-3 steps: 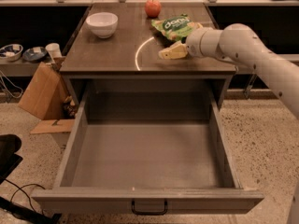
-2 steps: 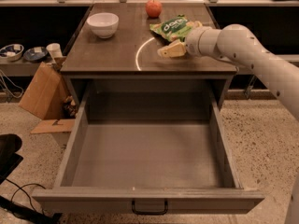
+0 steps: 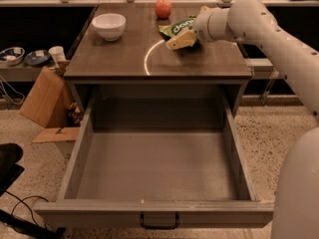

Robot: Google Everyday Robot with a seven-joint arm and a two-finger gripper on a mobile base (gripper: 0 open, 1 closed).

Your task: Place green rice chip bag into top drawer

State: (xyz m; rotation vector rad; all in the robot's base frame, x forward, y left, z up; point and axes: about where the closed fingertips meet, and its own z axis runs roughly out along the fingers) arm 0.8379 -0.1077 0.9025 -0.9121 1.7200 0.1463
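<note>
Tool: the tool [image 3: 183, 38] sits low over the table [image 3: 119, 59] in its far right part, at the end of the white arm [image 3: 259, 24] that comes in from 3 o'clock.
Tool state: fully apart; its pale yellow tip hangs above the bag's near edge.
Green rice chip bag: the green rice chip bag [image 3: 175, 27] is on the table top, at 11 o'clock of the tool and below it, crumpled, with its white lettering facing up.
Apple: the red apple [image 3: 163, 8] stands near the table's far edge, at 11 o'clock of the bag and apart from it.
Bowl: the white bowl [image 3: 109, 25] is well off at 9 o'clock, near the left edge.
Table room: the near half of the top is bare, save for a thin white arc [image 3: 147, 59] at 7 o'clock of the tool.
Top drawer: the top drawer [image 3: 154, 163] is pulled fully out at 6 o'clock, below the table's front edge, and its flat grey bottom lies bare between the side walls.
Drawer edge: the black handle [image 3: 159, 222] sits mid-front on the nearest panel.
Floor: a cardboard box [image 3: 42, 98] leans at 9 o'clock of the drawer, clear of its left wall.
</note>
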